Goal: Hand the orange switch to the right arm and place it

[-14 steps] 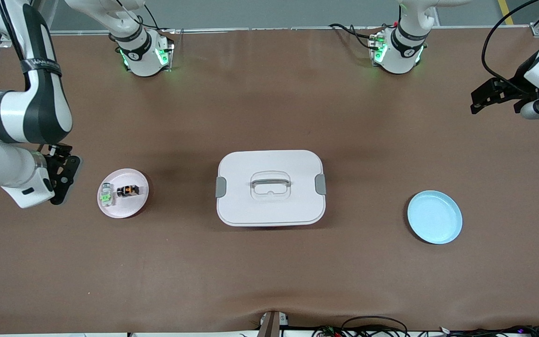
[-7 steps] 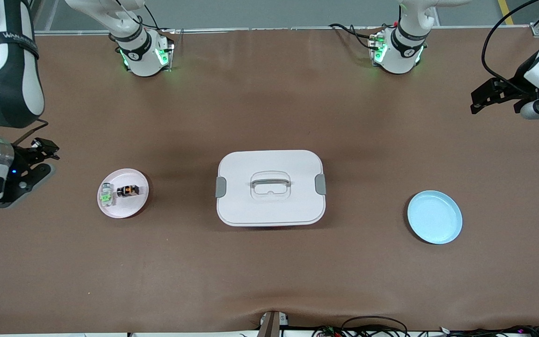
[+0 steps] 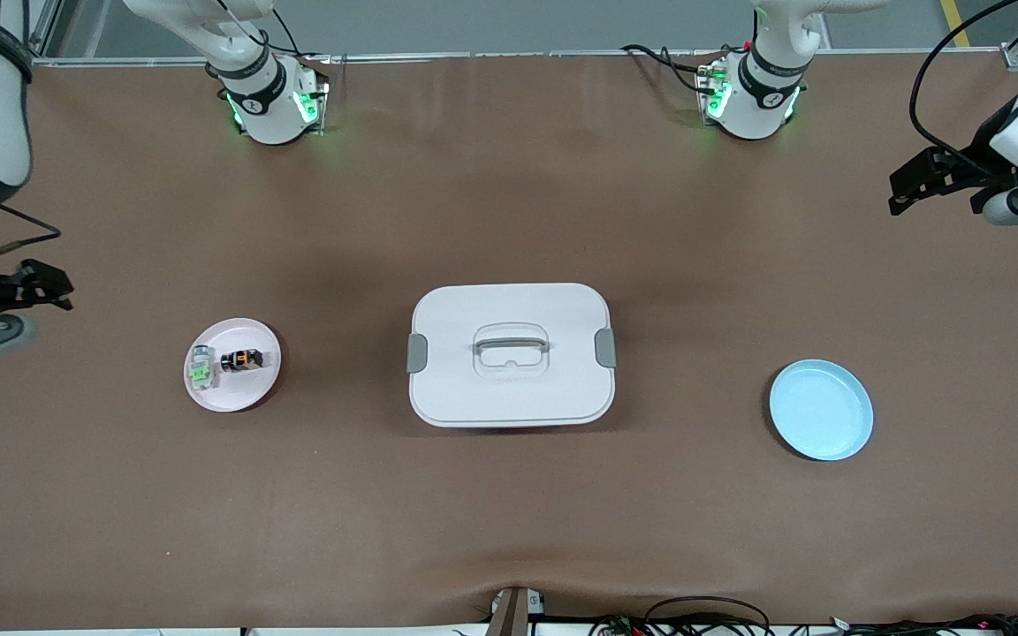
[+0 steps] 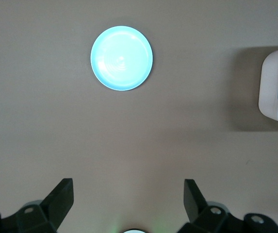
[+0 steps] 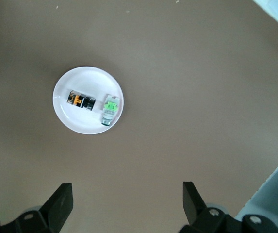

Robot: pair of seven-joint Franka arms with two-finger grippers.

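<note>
One orange switch point(image 3: 242, 359) and one green-marked block point(image 3: 201, 367) share one pink plate point(image 3: 254, 389).

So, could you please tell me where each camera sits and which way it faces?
Front view: high, facing both arm bases; shows left gripper, right gripper, white box.
Left wrist view: on the left wrist, looking down at blue plate; own open fingers show.
Right wrist view: on the right wrist, looking down at pink plate holding orange switch; both also in front view.
</note>
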